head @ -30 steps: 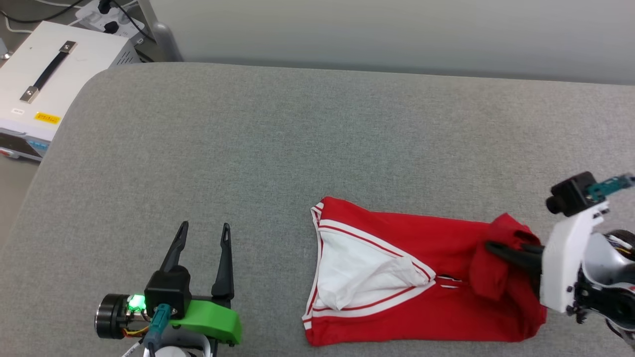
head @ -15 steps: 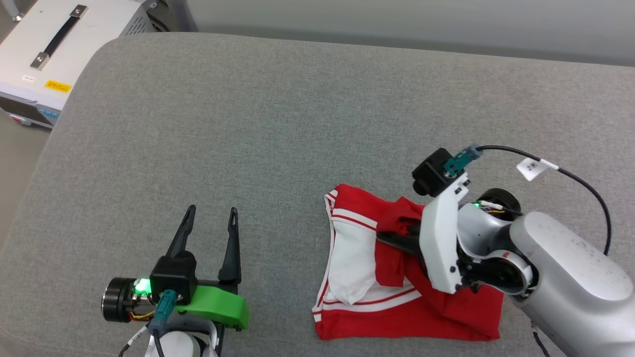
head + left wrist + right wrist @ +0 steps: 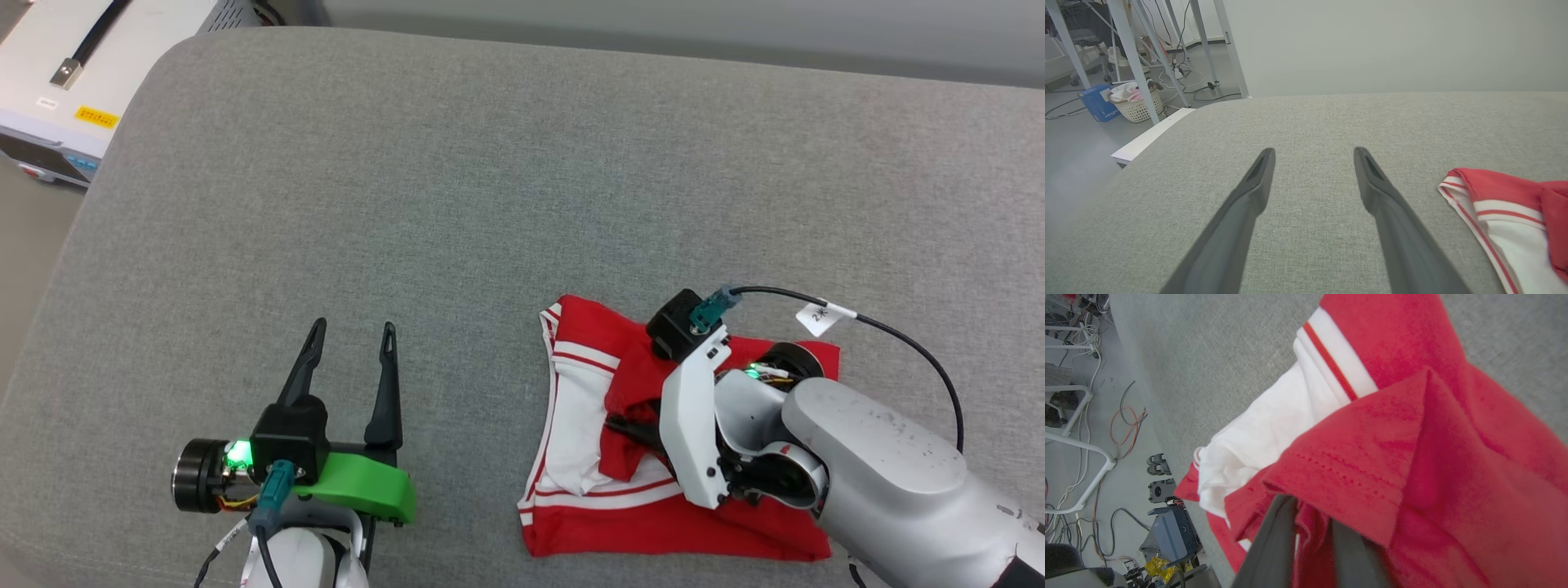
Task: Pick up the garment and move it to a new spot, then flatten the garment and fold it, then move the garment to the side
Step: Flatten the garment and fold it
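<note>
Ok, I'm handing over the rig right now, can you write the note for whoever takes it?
Left gripper: open, empty, over the grey padded surface, to the left of the garment.
Right gripper: opening on a red hem fold of the garment, held over its white part.
Garment: lies in a compact shape at the surface's front right, with red-and-white striped trim along its left edge.
Done: it looks partly folded.
Left: lay this fold down, let go, tidy if needed, then move the garment to the side.
</note>
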### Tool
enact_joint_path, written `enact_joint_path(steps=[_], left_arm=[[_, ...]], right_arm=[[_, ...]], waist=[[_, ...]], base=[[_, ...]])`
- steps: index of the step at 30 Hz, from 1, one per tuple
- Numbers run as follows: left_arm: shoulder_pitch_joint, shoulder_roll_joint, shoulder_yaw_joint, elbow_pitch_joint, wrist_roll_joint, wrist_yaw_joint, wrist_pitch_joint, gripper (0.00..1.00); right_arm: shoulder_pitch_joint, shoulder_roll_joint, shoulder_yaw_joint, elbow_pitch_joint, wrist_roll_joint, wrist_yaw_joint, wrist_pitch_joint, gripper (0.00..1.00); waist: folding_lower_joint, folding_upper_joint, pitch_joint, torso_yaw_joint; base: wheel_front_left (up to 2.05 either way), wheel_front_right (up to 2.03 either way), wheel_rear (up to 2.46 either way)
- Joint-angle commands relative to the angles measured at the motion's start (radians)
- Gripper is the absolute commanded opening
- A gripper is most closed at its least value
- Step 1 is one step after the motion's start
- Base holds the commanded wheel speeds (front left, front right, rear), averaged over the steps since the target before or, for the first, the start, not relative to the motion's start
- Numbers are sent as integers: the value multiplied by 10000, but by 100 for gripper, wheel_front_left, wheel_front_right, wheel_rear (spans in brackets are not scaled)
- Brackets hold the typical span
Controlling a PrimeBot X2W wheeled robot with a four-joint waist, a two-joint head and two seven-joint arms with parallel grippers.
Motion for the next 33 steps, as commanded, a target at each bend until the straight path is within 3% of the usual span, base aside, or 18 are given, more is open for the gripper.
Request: enact_joint_path(steps=[1, 8, 15, 19, 23, 27, 32, 33], left_arm=[[-76, -34, 52, 25, 90, -32, -59, 100], [106, -38, 139, 34, 154, -78, -59, 100], [221, 42, 349, -50, 151, -91, -59, 100], [313, 71, 452, -50, 130, -106, -59, 100], [368, 66, 496, -30, 103, -151, -59, 100], [512, 60, 516, 7, 102, -178, -59, 100], [716, 51, 515, 13, 109, -194, -59, 100], [793, 47, 491, -21, 118, -210, -59, 100]], right_arm=[[-110, -162, 56, 14, 145, -11, -310, 100], [-177, -1012, -139, -938, 232, -11, -2403, 100], [185, -1980, -1504, -1533, -463, -11, -4625, 100], [667, -2030, -2654, -1194, -1430, -11, -6023, 100], [1283, -1813, -4026, -546, -2880, -11, -7291, 100], [2149, -1197, -5708, -433, -4142, -11, -7680, 100], [3583, -60, -7948, -1444, -5533, -11, -7727, 100], [4246, 436, -8661, -1971, -6057, -11, -7728, 100]], waist=[[-1, 0, -148, -109], [-1, 0, -681, -408], [-1, 0, -1121, -785], [-1, 0, -1310, -1025], [-1, 0, -1483, -1196], [-1, 0, -1678, -1314], [-1, 0, -1890, -1394], [-1, 0, -1955, -1408]], base=[[0, 0, 0], [0, 0, 0], [0, 0, 0], [0, 0, 0], [0, 0, 0], [0, 0, 0], [0, 0, 0], [0, 0, 0]])
